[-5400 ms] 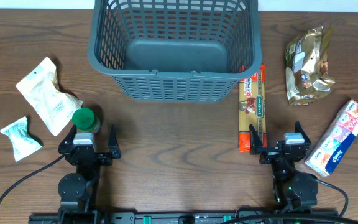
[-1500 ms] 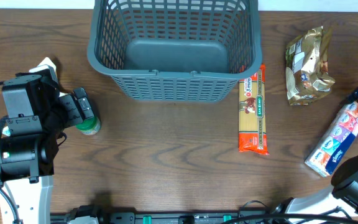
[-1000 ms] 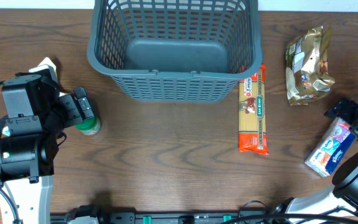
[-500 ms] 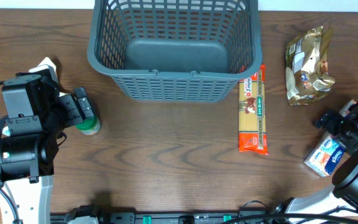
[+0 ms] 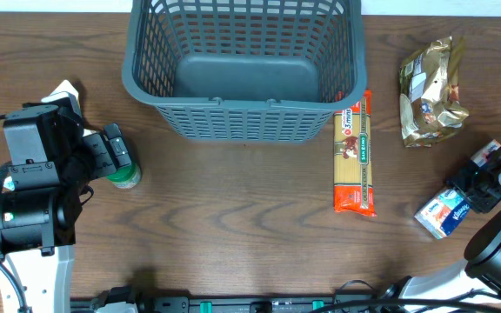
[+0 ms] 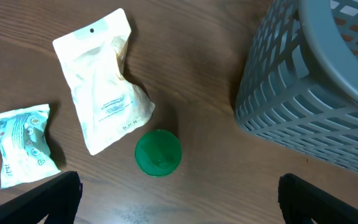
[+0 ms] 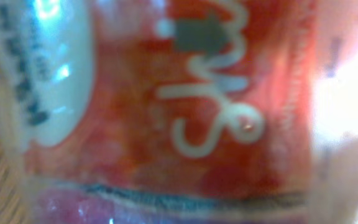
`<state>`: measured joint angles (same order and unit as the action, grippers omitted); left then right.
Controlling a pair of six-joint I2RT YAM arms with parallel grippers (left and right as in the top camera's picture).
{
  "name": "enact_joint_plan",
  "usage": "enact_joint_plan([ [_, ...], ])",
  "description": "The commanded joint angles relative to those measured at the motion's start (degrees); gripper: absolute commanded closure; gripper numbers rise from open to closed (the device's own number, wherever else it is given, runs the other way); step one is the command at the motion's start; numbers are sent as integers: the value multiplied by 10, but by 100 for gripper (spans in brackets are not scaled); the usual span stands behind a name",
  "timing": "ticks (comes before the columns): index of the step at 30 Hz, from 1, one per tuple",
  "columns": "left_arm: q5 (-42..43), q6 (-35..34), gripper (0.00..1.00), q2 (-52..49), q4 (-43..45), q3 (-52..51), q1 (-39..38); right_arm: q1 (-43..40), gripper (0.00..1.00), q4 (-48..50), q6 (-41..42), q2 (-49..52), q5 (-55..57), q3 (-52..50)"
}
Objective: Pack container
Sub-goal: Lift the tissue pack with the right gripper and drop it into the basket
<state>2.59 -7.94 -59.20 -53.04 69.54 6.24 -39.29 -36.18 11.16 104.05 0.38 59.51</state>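
Over on the left, a small teal packet (image 6: pixel 20 144) lay beside a white pouch (image 6: pixel 101 106), and a green-capped bottle (image 6: pixel 158 152) stood just by the pouch's lower corner. The left gripper (image 5: pixel 116 152) hung right above that bottle with its fingers (image 6: pixel 48 199) spread wide, holding nothing and touching nothing.

Further along, the container (image 5: pixel 243 122) sat at the far middle of the table (image 5: pixel 250 226), upright and with only its bare floor showing. An orange pasta pack (image 5: pixel 355 156) lay lengthwise just off its right front corner, its top end against the wall. A crumpled gold bag (image 5: pixel 430 91) lay well apart to the right.

At the right edge, the right gripper (image 5: pixel 470 189) was down on a tissue pack (image 5: pixel 440 214) and looked clamped around its middle. Both ends stuck out, the lower one toward the middle. The fingers themselves were hidden, and the wrist camera showed nothing but blurred red and pink wrapper pressed close.
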Motion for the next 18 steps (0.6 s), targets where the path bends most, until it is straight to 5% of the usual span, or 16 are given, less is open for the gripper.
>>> enact_joint_plan([
  [1, -3, -7, 2, -1, -3, 10, 3, -4, 75, -14, 11, -26, -24, 6],
  [2, -3, -7, 2, -1, -3, 10, 3, -4, 93, -19, 10, -34, -24, 10],
  [3, -3, -7, 2, -1, -3, 10, 3, -4, 99, -24, 10, -44, -24, 14],
  [18, -3, -7, 2, -3, 2, 10, 3, 10, 99, -220, -20, -259, -91, 179],
])
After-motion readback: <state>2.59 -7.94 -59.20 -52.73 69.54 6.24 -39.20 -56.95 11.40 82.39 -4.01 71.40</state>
